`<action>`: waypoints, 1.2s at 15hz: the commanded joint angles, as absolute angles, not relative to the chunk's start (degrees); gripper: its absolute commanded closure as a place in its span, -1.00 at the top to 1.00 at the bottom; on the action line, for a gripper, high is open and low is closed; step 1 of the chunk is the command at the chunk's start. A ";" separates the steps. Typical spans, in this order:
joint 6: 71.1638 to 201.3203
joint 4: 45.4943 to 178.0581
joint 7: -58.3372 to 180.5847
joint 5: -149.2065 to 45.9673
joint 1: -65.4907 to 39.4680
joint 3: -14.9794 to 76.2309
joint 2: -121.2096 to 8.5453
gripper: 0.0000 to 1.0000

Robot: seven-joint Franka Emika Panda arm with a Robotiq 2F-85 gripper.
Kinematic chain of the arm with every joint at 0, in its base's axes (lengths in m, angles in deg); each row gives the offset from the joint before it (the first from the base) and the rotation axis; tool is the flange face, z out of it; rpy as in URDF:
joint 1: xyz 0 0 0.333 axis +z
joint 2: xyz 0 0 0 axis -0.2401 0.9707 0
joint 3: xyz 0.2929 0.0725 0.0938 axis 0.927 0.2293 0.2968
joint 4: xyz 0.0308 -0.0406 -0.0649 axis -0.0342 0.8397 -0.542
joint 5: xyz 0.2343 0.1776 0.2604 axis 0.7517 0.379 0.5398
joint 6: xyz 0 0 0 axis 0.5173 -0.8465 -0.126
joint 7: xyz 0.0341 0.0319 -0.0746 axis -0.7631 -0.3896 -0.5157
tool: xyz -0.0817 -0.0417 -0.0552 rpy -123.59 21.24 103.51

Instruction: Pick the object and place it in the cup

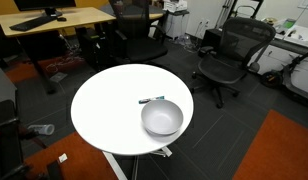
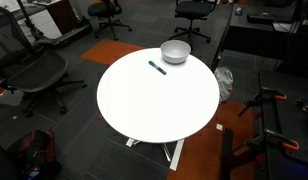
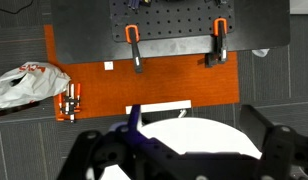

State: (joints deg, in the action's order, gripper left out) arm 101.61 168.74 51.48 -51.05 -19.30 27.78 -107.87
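Note:
The object is a small dark teal stick (image 1: 151, 100) lying flat on the round white table (image 1: 99, 115). It shows in both exterior views (image 2: 156, 68). It lies just beside the cup, a wide silver-grey bowl (image 1: 162, 118) near the table's edge (image 2: 175, 52), apart from it. My gripper (image 3: 182, 145) shows in the wrist view and at the top right edge of the second exterior view. Its dark fingers are spread wide and empty, high above the table's rim (image 3: 209, 135). The stick and most of the bowl are out of the wrist view. The arm is not in the first exterior view.
Black office chairs (image 1: 226, 55) (image 2: 34, 75) stand around the table, with desks (image 1: 54, 20) behind. An orange carpet (image 3: 144, 85) and a plastic bag (image 3: 24, 85) lie on the floor below, and a black pegboard with orange clamps sits raised beside the table.

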 commanded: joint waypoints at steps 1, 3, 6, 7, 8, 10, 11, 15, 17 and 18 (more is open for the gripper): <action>102.94 168.34 55.38 -48.86 -18.78 29.77 -108.42 1.00; 104.34 168.36 57.13 -47.72 -18.48 30.84 -108.31 1.00; 108.89 167.83 60.61 -46.97 -18.12 32.64 -106.29 1.00; 110.52 167.77 61.77 -46.87 -18.03 33.27 -105.77 1.00; 112.46 167.39 62.68 -46.90 -18.02 33.71 -104.53 1.00; 117.08 166.55 64.49 -47.02 -18.09 34.32 -101.64 1.00; 119.44 166.37 65.26 -47.28 -18.14 34.70 -100.35 1.00; 126.27 164.62 67.44 -47.20 -17.95 35.18 -94.45 1.00; 128.96 163.23 68.55 -47.55 -17.90 35.44 -91.30 1.00; 130.13 162.34 68.95 -47.76 -17.86 35.56 -89.68 1.00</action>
